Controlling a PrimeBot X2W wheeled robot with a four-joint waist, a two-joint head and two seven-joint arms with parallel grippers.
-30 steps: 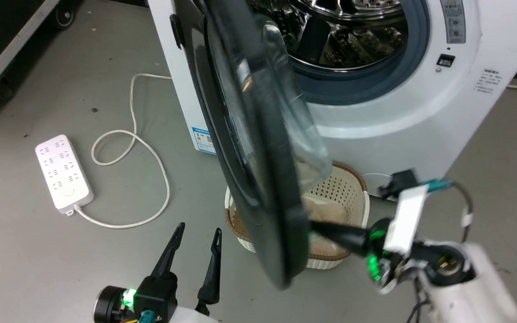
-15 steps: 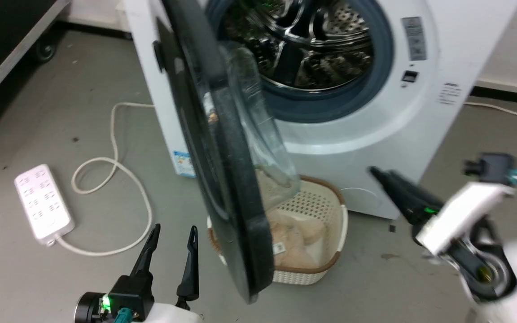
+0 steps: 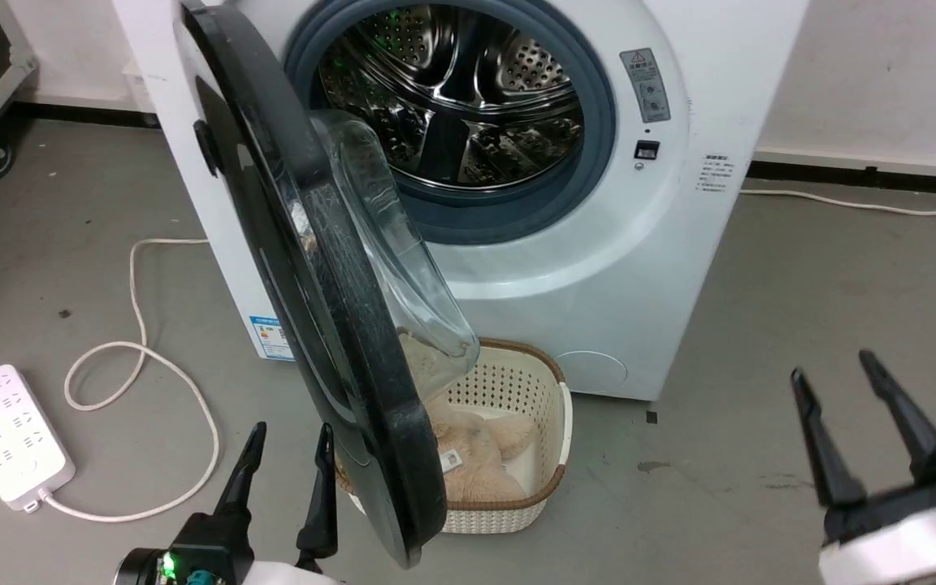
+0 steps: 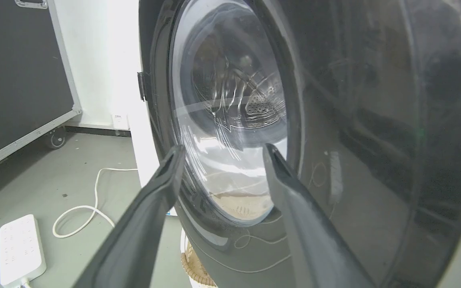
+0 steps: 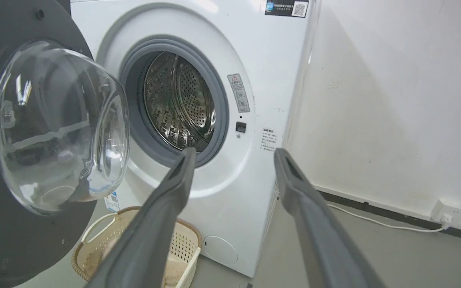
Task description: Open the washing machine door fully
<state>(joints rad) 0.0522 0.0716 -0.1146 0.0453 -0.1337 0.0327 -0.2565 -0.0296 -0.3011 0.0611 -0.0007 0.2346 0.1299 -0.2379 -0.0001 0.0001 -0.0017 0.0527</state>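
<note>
Head view: left tool (image 3: pixel 292 427), right tool (image 3: pixel 832 364), both agape and empty.

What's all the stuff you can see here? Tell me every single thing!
washing machine door: 1, shiny black with clear glass bowl, swung open
washing machine: 1, white, by the wall
drum: 1, silver with holes, inside the machine
rubber ring: 1, grey, around the drum opening
sticker: 1, blue, low on the machine's front
laundry basket: 1, white with brown rim, on the floor below the door
fluffy thing: 1, tan, in the basket
power strip: 1, white, on the floor, far left
cord: 1, white, from the power strip
case on wheels: 1, black, far left
left gripper: 1, dark, open, beside the door
right gripper: 1, dark, open, lower right
</note>
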